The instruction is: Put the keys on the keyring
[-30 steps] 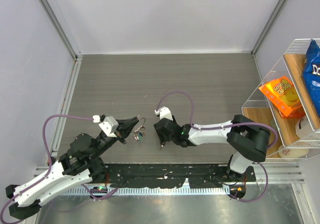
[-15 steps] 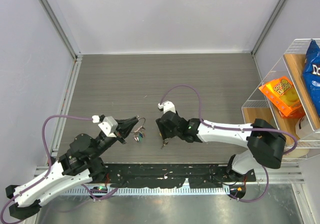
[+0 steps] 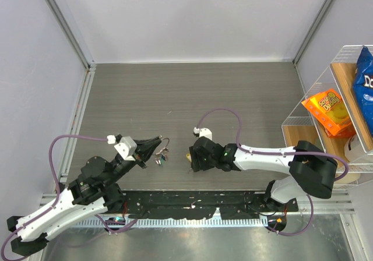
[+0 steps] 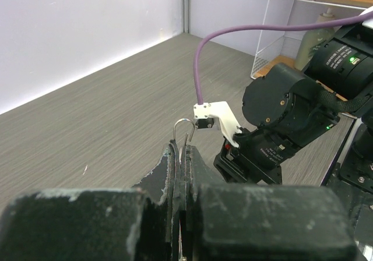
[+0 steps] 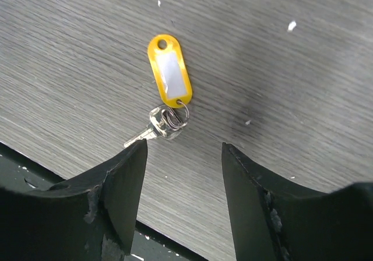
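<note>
My left gripper (image 3: 156, 147) is shut on the keyring (image 3: 165, 140), held above the table. In the left wrist view the keyring's thin wire loop (image 4: 183, 128) sticks up out of the left gripper (image 4: 182, 151), whose jaws are pressed together. Small keys (image 3: 161, 155) dangle below the ring. Another silver key (image 5: 152, 128) with a yellow tag (image 5: 169, 78) lies flat on the table just beyond my right gripper (image 5: 183, 149), which is open and holds nothing. From above, that yellow-tagged key (image 3: 189, 157) lies at the right gripper's (image 3: 193, 158) tip.
A white wire shelf (image 3: 309, 112) stands at the right edge with an orange packet (image 3: 327, 112) and a blue bag (image 3: 362, 77). A black rail (image 3: 192, 203) runs along the table's near edge. Grey walls close in the left and far sides.
The right wrist has shifted to the right and a little toward the near edge, staying open over the yellow-tagged key. The left arm has held still with the keyring.
</note>
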Action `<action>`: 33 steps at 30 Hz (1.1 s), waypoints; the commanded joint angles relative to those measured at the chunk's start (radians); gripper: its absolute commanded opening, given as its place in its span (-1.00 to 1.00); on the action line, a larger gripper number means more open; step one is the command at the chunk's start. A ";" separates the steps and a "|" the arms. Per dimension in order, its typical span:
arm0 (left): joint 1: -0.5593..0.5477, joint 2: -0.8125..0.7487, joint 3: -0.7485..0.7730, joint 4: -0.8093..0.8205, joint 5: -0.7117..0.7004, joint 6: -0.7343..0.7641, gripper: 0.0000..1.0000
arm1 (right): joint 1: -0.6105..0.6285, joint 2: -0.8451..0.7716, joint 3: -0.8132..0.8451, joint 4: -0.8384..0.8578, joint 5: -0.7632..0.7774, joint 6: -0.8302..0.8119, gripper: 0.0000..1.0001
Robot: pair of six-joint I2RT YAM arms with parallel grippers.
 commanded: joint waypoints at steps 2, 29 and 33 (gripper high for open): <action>-0.001 -0.020 0.003 0.067 0.020 0.001 -1.00 | 0.002 -0.022 -0.039 0.074 -0.008 0.111 0.15; -0.001 -0.026 -0.003 0.064 0.026 -0.005 -1.00 | -0.064 0.039 -0.122 0.227 -0.077 0.201 -0.43; -0.003 -0.024 -0.003 0.067 0.026 -0.003 -1.00 | -0.064 0.041 -0.124 0.227 -0.073 0.204 -0.56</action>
